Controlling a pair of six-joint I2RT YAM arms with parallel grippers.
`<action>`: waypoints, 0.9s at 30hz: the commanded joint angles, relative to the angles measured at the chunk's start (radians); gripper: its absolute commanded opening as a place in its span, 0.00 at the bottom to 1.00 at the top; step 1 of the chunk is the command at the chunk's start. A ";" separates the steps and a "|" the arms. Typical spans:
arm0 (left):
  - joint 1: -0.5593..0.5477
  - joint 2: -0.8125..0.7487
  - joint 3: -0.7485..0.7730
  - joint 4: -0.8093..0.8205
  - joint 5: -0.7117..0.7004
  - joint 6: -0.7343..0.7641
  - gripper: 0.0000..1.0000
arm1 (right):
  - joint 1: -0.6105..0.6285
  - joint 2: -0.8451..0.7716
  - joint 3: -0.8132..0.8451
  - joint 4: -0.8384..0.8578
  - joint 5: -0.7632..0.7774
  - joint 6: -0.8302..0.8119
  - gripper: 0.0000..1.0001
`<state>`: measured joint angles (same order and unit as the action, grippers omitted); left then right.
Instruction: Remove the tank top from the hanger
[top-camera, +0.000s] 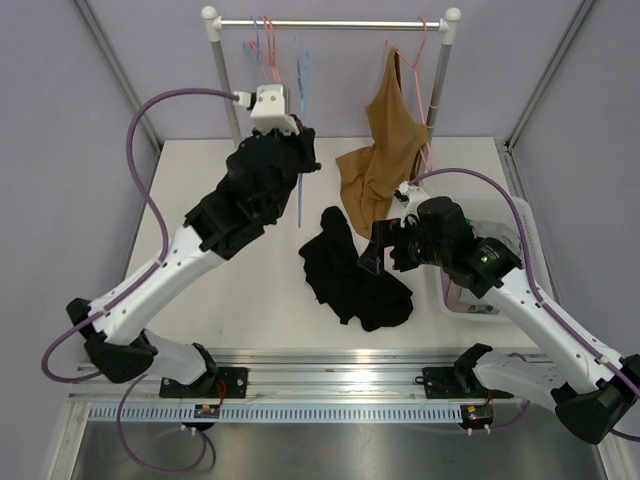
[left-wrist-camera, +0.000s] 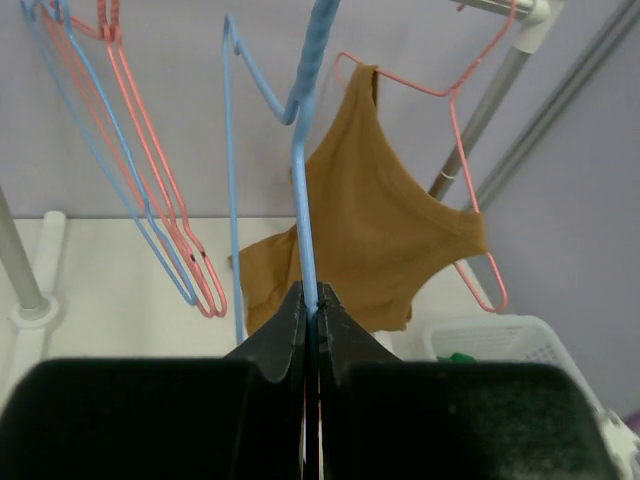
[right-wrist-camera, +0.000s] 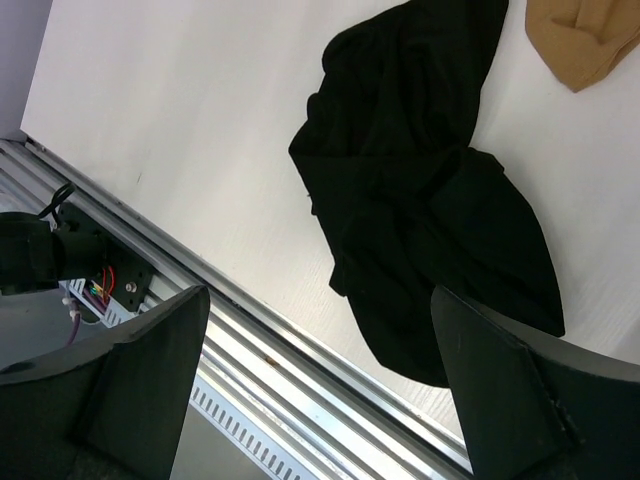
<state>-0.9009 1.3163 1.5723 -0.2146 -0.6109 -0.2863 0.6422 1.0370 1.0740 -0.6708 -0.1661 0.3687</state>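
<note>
Under my right gripper (right-wrist-camera: 320, 295) (jaws spread wide, holding nothing) the black tank top (right-wrist-camera: 420, 190) lies crumpled near the table (right-wrist-camera: 180, 120) front edge, open room to its left. Farther back, my left gripper (left-wrist-camera: 310, 300) pinches the bare blue hanger (left-wrist-camera: 305, 180) — beyond, a brown tank top (left-wrist-camera: 380, 220) hangs on a pink hanger (left-wrist-camera: 465, 150).

Left arm (top-camera: 165, 275): white shells along the long links; black housings at every joint; chunky black wrist
Right arm (top-camera: 545, 305): same livery here; white link, black motor blocks
Cables (top-camera: 150, 200): purple hose looping off each arm
Wrist camera (top-camera: 270, 107): white boxy mount
Bases (top-camera: 215, 382): black; small red and orange fittings just below
Left gripper (left-wrist-camera: 311, 300): black, wedge-shaped fingers (left-wrist-camera: 285, 345)
Right gripper (right-wrist-camera: 320, 292): broad matte-black fingers (right-wrist-camera: 140, 380)
</note>
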 joint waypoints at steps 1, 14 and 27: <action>0.025 0.159 0.240 -0.170 -0.089 -0.014 0.00 | 0.008 -0.028 0.018 0.057 0.022 0.019 1.00; 0.240 0.601 0.796 -0.215 0.142 -0.048 0.00 | 0.007 -0.057 0.018 0.045 0.019 0.009 0.99; 0.347 0.733 0.849 -0.258 0.168 -0.100 0.00 | 0.007 -0.055 -0.026 0.079 -0.023 0.007 0.99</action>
<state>-0.5697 2.0552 2.4302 -0.5053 -0.4725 -0.3714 0.6422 0.9939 1.0531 -0.6460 -0.1764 0.3794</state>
